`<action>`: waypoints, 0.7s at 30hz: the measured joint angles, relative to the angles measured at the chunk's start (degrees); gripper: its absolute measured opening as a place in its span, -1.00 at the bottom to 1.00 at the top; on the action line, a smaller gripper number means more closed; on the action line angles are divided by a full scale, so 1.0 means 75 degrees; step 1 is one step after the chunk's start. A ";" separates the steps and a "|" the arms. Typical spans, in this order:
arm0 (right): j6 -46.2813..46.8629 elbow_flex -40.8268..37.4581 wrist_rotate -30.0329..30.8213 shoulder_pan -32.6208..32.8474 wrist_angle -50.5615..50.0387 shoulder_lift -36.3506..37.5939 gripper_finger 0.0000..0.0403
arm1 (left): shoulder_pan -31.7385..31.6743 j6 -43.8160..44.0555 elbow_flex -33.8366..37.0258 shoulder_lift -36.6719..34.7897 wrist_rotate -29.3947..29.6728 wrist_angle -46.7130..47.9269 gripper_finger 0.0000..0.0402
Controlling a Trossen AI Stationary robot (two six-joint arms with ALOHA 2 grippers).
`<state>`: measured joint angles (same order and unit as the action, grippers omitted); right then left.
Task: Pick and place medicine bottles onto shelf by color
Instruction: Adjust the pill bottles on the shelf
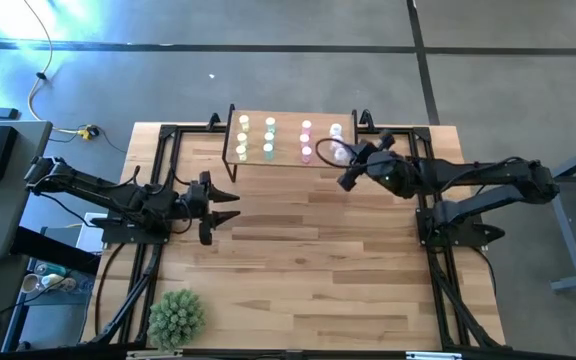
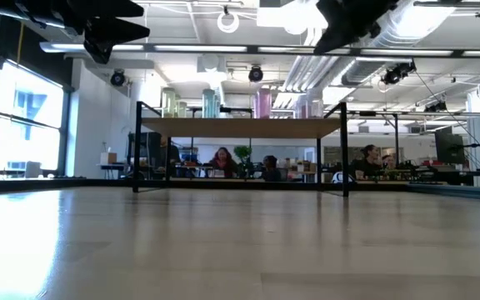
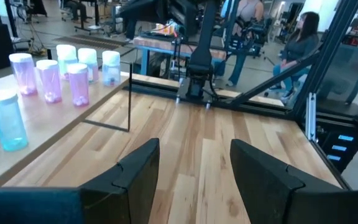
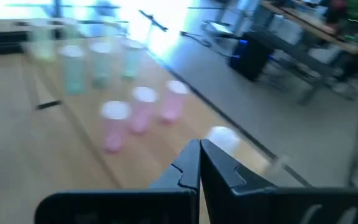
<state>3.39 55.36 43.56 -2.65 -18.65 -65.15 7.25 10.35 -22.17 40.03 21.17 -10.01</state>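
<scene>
Now, shelf: the shelf stands at the far edge of the surface, and every one of the medicine bottles in view is up on it, none on the planks below.
Colour rows: in the high view, yellow bottles on the left, green bottles next, pink bottles after that, and white bottles at the right end.
Right gripper: the right gripper hangs over the right end of the shelf, beside the white bottles, fingers pressed together with nothing between them, as its wrist view shows.
Left gripper: the left gripper waits over the left-middle of the surface, well short of the shelf, fingers spread and empty.
Step in hand: by my reading, sorting is close to done and the right arm is clearing off after a placement, or about to nudge a white bottle.
How to do it well: lift straight up before swinging back; the pink row sits just beside those closed fingers, so a sideways sweep could topple it.
Watch: the white bottles stand near the shelf's right edge, so I'd say any touch risks tipping one off.
Bystander: the potted plant sits at the near-left corner, well clear.
</scene>
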 joint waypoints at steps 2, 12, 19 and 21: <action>0.0330 0.0083 0.0394 -0.0041 -0.0314 0.0000 -1.00 | 0.0000 0.0000 0.0000 0.0003 0.0003 -0.0001 -0.07; 0.2008 0.0084 -0.0369 -0.0695 -0.1605 -0.0218 -1.00 | 0.0002 0.0000 0.0000 0.0003 0.0002 -0.0003 -0.07; 0.2353 0.0084 -0.1055 -0.1095 -0.1693 -0.0473 -1.00 | 0.0003 0.0000 0.0000 0.0003 0.0001 -0.0004 -0.07; 0.2473 0.0084 -0.1259 -0.1188 -0.1718 -0.0481 -1.00 | 0.0000 0.0000 0.0000 0.0003 0.0003 -0.0004 -0.07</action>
<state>21.94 55.99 34.12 -11.57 -31.53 -68.75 7.25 10.35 -22.17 40.05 21.19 -10.04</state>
